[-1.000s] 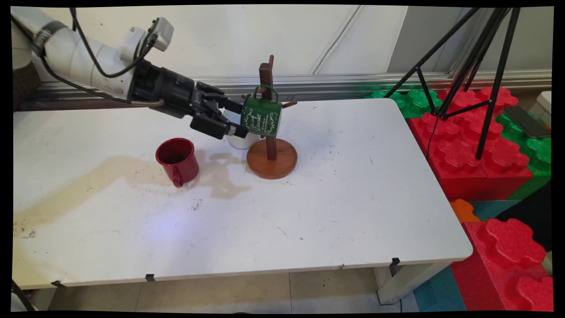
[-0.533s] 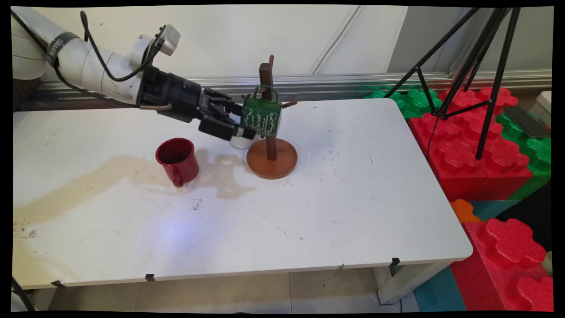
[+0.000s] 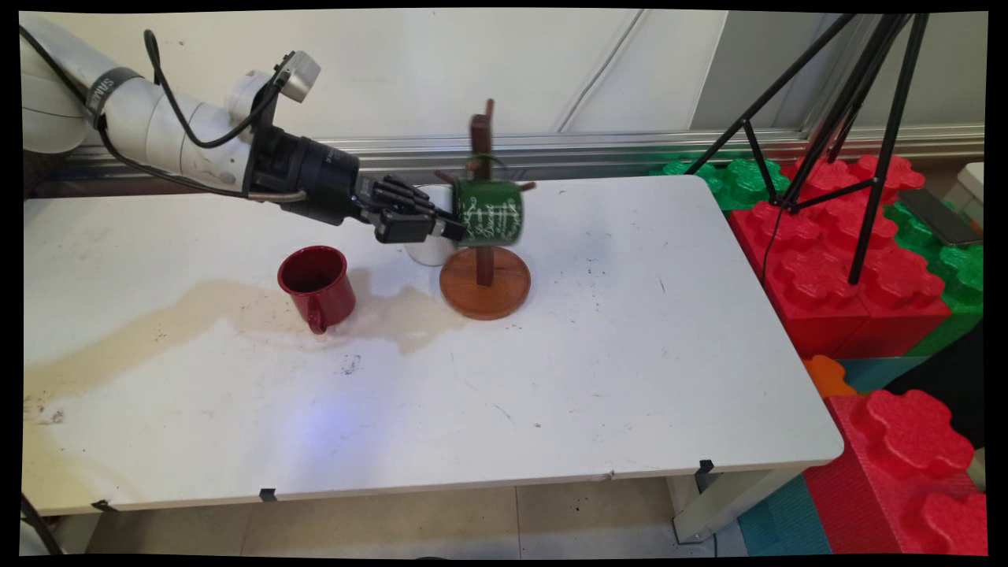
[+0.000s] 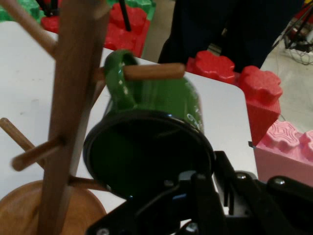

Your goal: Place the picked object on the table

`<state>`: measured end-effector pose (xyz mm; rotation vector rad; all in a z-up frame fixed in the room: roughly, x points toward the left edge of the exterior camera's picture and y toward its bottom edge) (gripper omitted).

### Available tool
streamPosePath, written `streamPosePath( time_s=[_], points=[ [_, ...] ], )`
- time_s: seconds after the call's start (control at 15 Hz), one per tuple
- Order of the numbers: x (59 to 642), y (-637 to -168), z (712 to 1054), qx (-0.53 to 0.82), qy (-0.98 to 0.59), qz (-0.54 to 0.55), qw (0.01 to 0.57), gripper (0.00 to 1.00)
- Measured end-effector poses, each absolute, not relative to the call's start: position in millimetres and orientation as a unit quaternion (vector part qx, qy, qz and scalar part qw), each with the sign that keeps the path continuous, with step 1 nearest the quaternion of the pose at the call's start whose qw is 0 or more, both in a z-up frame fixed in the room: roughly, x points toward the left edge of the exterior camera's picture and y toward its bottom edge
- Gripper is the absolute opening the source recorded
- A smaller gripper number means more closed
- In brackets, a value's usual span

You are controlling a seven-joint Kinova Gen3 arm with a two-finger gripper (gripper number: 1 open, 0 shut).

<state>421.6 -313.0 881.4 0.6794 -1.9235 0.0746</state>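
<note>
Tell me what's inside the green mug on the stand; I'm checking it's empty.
In the hand view the green mug shows a dark, bare-looking interior, its handle hooked over a peg of the wooden stand. The black linkage covers the rim's lower edge.

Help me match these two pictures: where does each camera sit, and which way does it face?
Main view: fixed above the table's near side, facing the wall; shows the arm and gripper.
Hand view: on the hand, looking along the gripper into the green mug.
Shared: green mug hanging on the wooden mug stand, red blocks.
</note>
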Motion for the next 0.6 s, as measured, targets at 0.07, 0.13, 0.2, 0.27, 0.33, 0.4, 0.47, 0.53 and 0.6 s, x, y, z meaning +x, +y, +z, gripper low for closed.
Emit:
streamPosePath(
  time_s=[0.07, 0.13, 0.2, 0.27, 0.33, 0.4, 0.47, 0.53, 0.6],
  points=[
    [421.8, -311.9, 881.0, 0.284, -0.803, 0.029, 0.524, 0.00],
    [421.9, -311.3, 880.8, 0.285, -0.802, 0.027, 0.524, 0.00],
    [421.9, -310.5, 880.6, 0.285, -0.801, 0.025, 0.525, 0.00],
    [422.0, -309.9, 880.5, 0.285, -0.801, 0.024, 0.526, 0.00],
    [421.9, -308.8, 880.5, 0.286, -0.800, 0.021, 0.527, 0.00],
    [421.7, -307.9, 880.7, 0.286, -0.799, 0.019, 0.528, 0.00],
    [421.6, -307.3, 880.8, 0.286, -0.799, 0.018, 0.529, 0.00],
    [421.3, -306.9, 881.1, 0.286, -0.799, 0.016, 0.530, 0.00],
    [421.2, -306.0, 881.6, 0.285, -0.798, 0.014, 0.531, 0.00]
  ],
)
